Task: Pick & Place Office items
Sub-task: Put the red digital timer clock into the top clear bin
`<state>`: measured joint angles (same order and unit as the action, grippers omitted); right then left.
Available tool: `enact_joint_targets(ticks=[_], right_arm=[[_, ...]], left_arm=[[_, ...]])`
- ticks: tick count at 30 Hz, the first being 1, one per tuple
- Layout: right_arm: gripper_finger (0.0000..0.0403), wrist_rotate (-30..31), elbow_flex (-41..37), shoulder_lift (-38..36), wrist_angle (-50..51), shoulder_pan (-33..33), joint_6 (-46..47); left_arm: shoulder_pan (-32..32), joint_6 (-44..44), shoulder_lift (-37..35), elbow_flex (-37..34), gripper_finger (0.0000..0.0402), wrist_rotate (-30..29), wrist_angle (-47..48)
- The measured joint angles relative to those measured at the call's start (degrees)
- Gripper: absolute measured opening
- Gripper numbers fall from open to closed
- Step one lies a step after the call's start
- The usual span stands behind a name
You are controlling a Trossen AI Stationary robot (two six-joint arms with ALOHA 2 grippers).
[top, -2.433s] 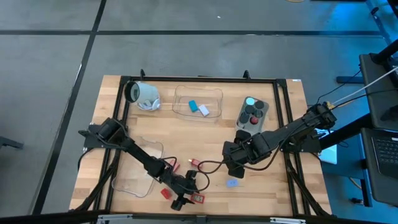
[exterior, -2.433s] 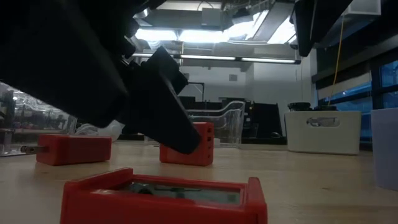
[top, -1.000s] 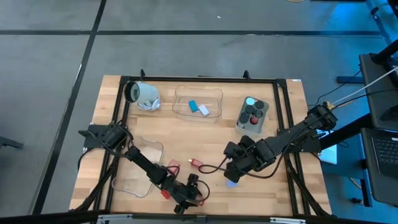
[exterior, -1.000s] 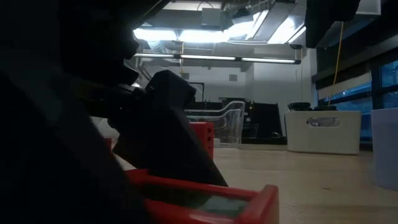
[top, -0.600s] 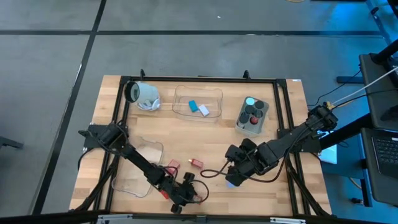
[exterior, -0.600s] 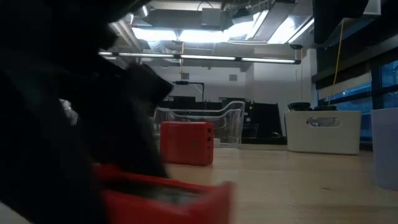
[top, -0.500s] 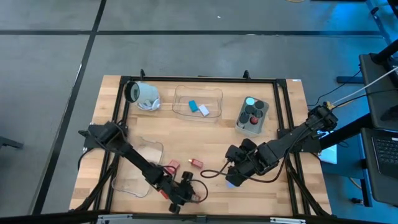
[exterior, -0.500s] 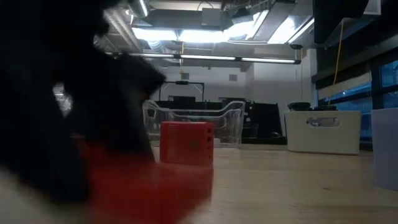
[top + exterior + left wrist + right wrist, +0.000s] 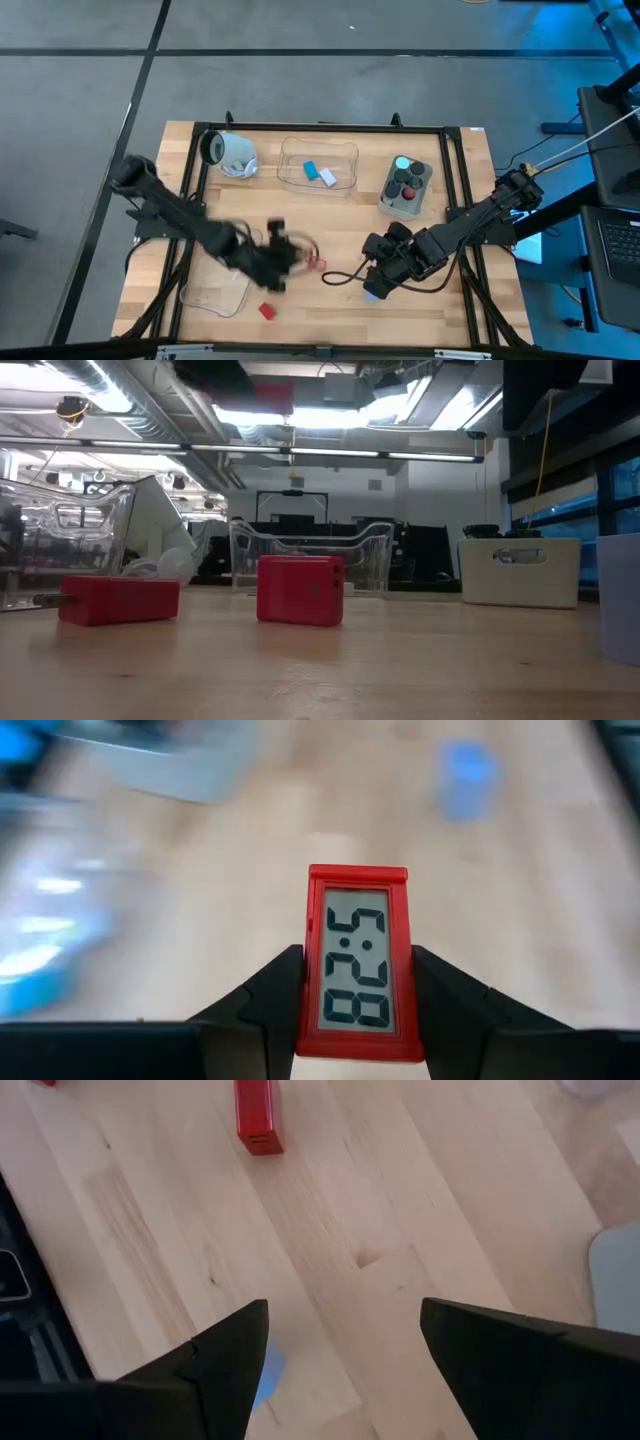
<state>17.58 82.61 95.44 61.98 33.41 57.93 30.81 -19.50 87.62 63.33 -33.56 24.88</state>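
My left gripper (image 9: 287,246) is blurred above the middle of the table, shut on a red digital clock (image 9: 356,960). My right gripper (image 9: 374,286) is open, high over the wood toward the table's right. A small blue piece (image 9: 269,1370) shows at the inner edge of one of its fingers (image 9: 225,1355); I cannot tell whether they touch. A red block (image 9: 266,311) lies flat near the table's near edge. Another red piece (image 9: 318,262) lies mid-table, and the right wrist view shows a red block (image 9: 258,1115). Two red blocks (image 9: 118,600) (image 9: 300,590) rest on the wood in the low view. My left gripper pinches the red clock between its two fingers (image 9: 270,995), one on each long side of the red frame (image 9: 303,980). The display faces the wrist camera, and the clock's far end sticks out past the fingertips. It is lifted clear of the table.
A white mug (image 9: 232,152) lies on its side at the far left. A clear tray (image 9: 318,165) holds a blue and a pale piece. A grey tub (image 9: 407,185) holds round knobs. Another clear tray (image 9: 215,290) sits near left. A black cord (image 9: 345,272) runs across mid-table.
My left gripper, shut on the red clock at the table's near edge, has lifted it clear and swung quickly up and toward the far edge, to mid-table. My right gripper moved slightly toward the near edge, over the blue piece, then held still.
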Motion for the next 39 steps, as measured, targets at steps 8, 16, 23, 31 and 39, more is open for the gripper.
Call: enact_joint_targets(ticks=[8,16,23,31,39], right_arm=[[0.0265,-0.02,0.00,0.00,-0.01,-0.60,-8.71],[0.0265,1.25,0.00,0.00,0.01,-2.82,-15.14],[0.0265,2.01,0.00,0.00,0.22,-5.07,-18.08],[0.0265,1.90,-0.01,0.00,0.26,-6.87,-21.78],[0.0265,2.53,0.00,0.00,0.23,-8.05,-22.76]], left_arm=[[-22.44,10.97,-6.79,0.00,0.0153,1.00,2.55],[-47.78,15.04,0.40,0.00,0.0153,26.03,-6.40],[-54.42,16.09,10.74,0.00,0.0153,31.88,-9.46],[-56.12,18.39,17.66,0.00,0.0153,31.86,-12.17],[-57.50,18.94,17.89,0.00,0.0156,32.38,-11.40]])
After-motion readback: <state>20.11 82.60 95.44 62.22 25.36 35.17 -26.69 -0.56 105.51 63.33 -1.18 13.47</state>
